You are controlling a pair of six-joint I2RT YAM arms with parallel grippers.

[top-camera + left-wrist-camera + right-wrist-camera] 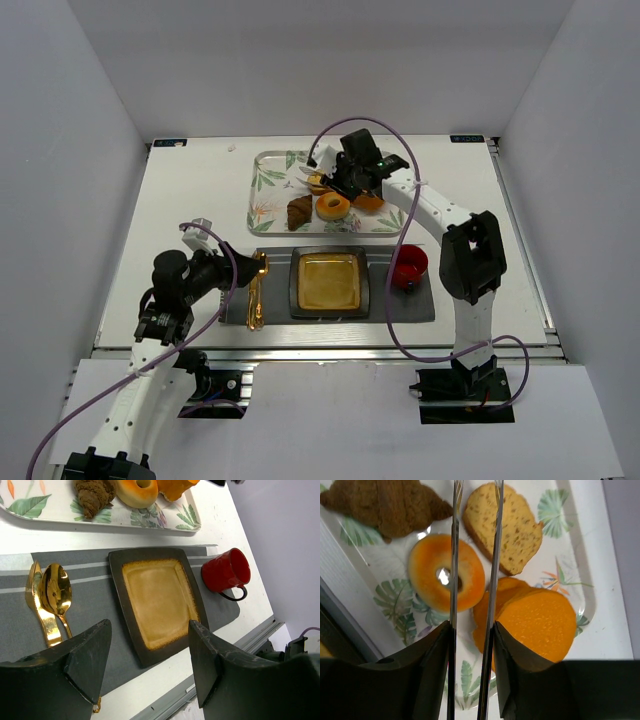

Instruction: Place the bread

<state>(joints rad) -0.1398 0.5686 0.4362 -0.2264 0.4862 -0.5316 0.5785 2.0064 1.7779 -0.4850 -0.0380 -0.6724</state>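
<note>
bread point(507, 527) | tan speckled slice w/ brown crust | lying flat | on tray point(560, 555), nr donut point(427, 567)

Wide-gaping left pincer point(150, 625); right pincer point(474, 495) narrowly apart, holding metal tongs, pointing down.

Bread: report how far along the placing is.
Done: nothing yet. The bread lies flat on the tray beside the donut.
In hand: the right fingers hold metal tongs, parted over the bread's edge, not gripping it.
Left to do: grasp it, lift it and set it down, probably on the bare square plate, near which the left fingers hover open.
</note>
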